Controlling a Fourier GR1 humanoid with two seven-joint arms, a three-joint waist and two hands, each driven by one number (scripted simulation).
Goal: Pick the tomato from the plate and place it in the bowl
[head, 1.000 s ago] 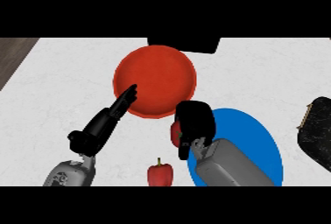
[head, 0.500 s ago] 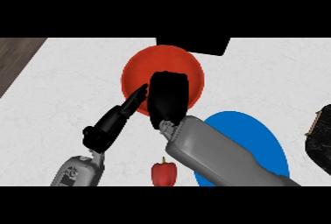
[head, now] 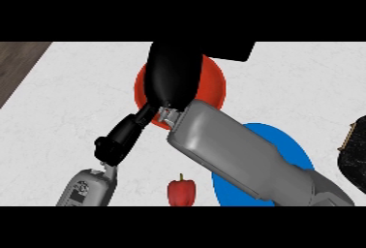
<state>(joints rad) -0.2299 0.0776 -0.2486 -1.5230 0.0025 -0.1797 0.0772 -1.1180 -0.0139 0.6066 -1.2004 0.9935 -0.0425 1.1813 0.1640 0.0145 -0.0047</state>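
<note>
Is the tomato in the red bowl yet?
Cannot tell. No tomato shows anywhere. The right hand covers most of the red bowl, and its forearm hides much of the blue plate.

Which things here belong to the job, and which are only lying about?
For the job:
- round red bowl
- round blue plate
- black right hand, over the bowl
- tomato: not visible

Lying about:
- small red bell pepper
- dark object at right edge
- black left hand
</note>
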